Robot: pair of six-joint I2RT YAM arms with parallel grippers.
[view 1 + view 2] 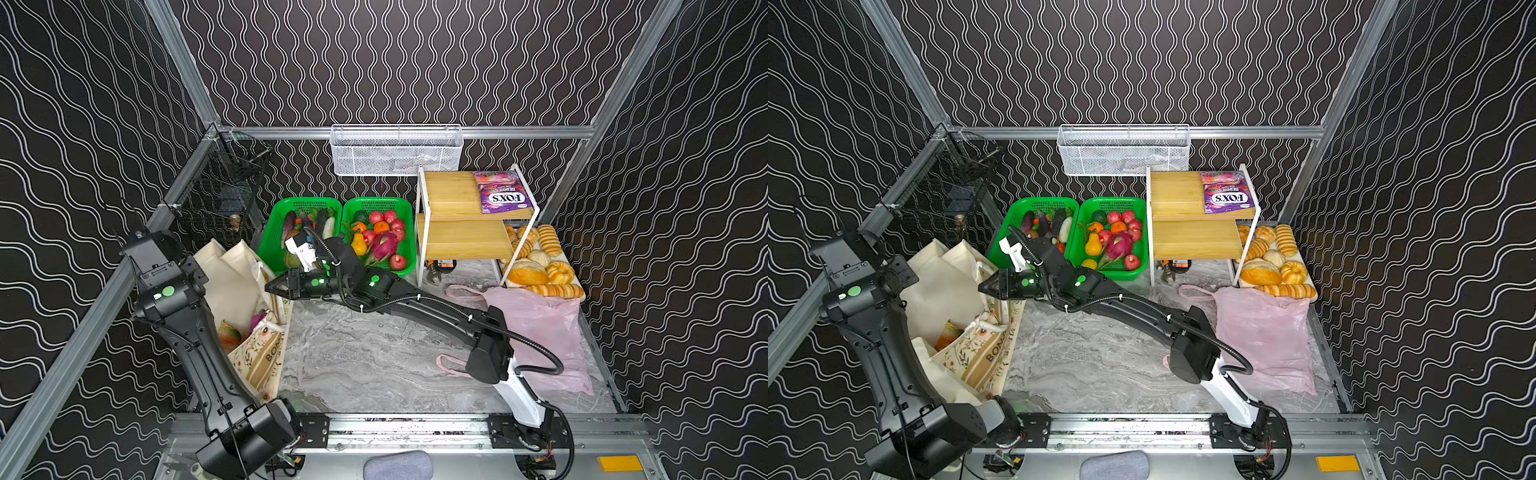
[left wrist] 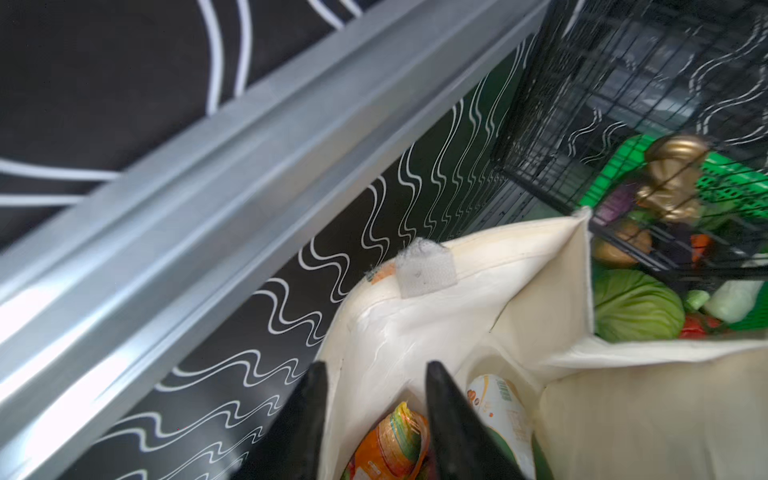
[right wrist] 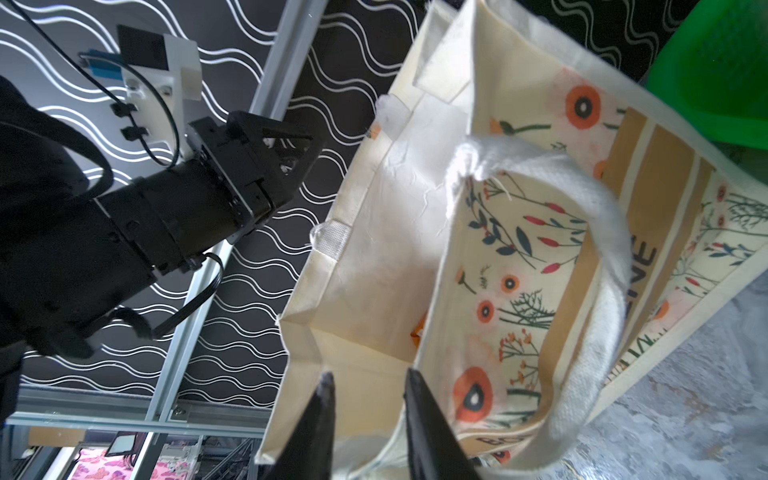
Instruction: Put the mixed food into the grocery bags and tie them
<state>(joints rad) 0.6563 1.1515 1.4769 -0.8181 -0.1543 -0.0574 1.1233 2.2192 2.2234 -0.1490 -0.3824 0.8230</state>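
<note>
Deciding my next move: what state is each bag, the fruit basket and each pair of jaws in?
canvas tote, standing, mouth open, orange packet inside.
pink plastic bag, lying down, handles untied.
fruit basket, loaded, not yet emptied.
left gripper, jaws open clear of the tote's rim.
right gripper, jaws open at the tote's mouth.

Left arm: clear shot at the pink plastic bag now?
Probably not. The pink plastic bag lies far right, and the right arm stretches across the middle in between, right tool at the canvas tote, where the left tool sits too.
</note>
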